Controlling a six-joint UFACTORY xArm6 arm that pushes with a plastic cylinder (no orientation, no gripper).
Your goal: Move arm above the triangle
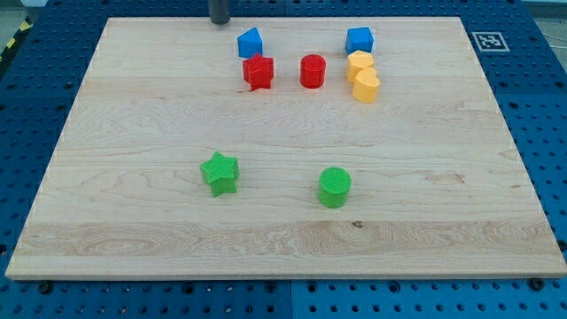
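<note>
Standing at the counter (133,133)'s top edge, my tip (219,21) sits just up-left of the blue triangle-like block (251,42); there is no claw, so nothing is held.

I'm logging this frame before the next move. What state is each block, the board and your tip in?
My tip: at the board's top edge, left of the blue triangle-like block, touching no block.
Blue triangle-like block: upright, just above the red star.
Red star: flat.
Red cylinder: upright, alone.
Blue cube: upright.
Two yellow blocks: pressed together.
Green star: flat, alone.
Green cylinder: upright, alone.
Wooden board: level.
</note>
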